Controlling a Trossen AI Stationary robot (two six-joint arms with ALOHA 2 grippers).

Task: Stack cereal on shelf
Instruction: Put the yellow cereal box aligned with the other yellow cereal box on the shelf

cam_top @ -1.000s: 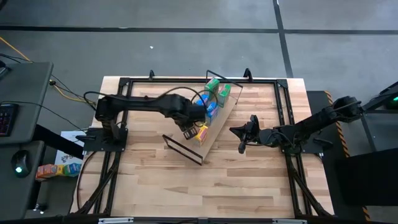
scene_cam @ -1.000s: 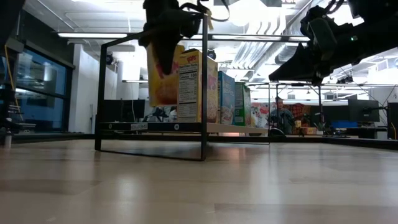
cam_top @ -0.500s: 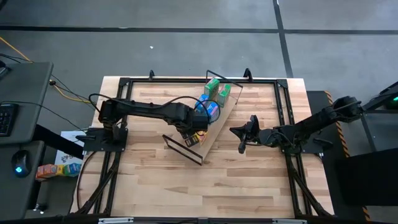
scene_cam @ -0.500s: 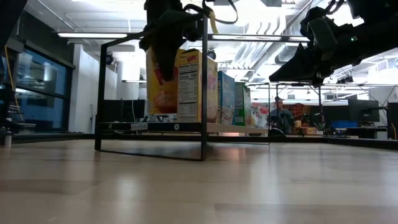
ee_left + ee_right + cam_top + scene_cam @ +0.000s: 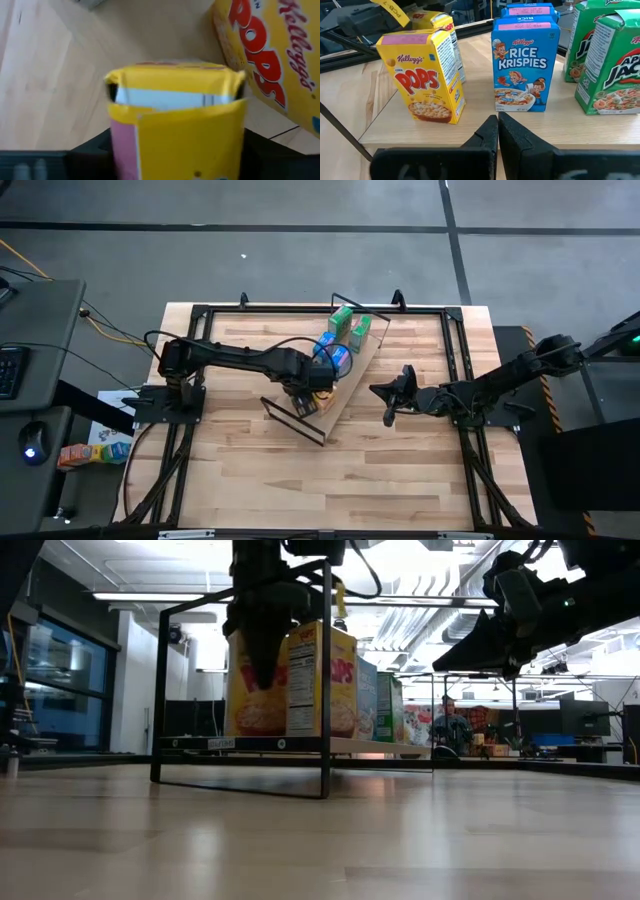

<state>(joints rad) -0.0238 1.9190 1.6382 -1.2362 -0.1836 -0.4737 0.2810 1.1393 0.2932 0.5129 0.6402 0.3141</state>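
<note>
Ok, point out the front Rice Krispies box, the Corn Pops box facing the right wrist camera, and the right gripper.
Rice Krispies box [image 5: 525,65]: right wrist view, front panel.
Corn Pops box [image 5: 420,80]: right wrist view, red lettering.
Right gripper [image 5: 498,119]: right wrist view, between its shut fingertips.

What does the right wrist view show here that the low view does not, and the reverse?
Only the right wrist view: the printed fronts of the blue boxes and green boxes, and the right gripper, fingers shut. Only the low view: the shelf's whole black end frame. Both: the left gripper and yellow boxes standing on the shelf.
</note>
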